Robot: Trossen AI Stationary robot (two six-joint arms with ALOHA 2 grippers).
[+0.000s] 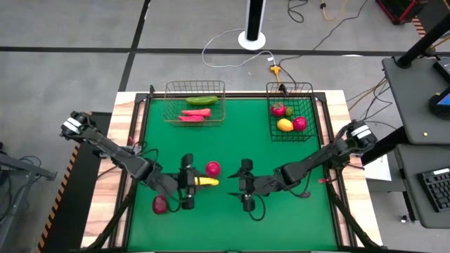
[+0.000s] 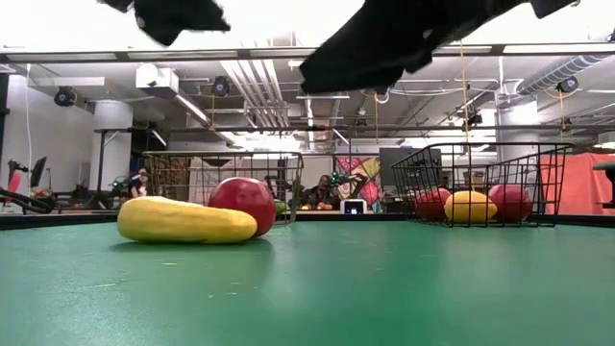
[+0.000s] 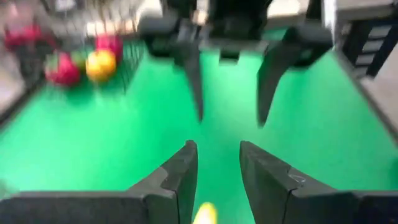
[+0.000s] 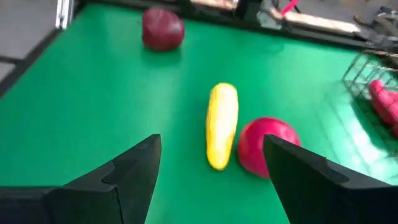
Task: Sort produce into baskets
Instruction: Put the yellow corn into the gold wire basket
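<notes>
Green felt covers the desk (image 1: 232, 151) where we see both arms meeting near the front edge. The left gripper (image 1: 188, 184) hangs above the long yellow piece (image 1: 207, 181), its fingers (image 3: 180, 177) partly open with nothing between them. The right gripper (image 1: 246, 186) faces it with fingers spread and empty. A red round fruit (image 1: 212, 168) touches the yellow piece; a dark-red fruit (image 1: 160, 204) lies apart near the left edge. The tan basket (image 1: 195, 90) at the back holds a green cucumber (image 1: 202, 100) and red chilies (image 1: 197, 112). The black basket (image 1: 290, 90) holds a yellow lemon (image 1: 284, 125) and pink-red fruits (image 1: 299, 123). We can read no labels or writing.
</notes>
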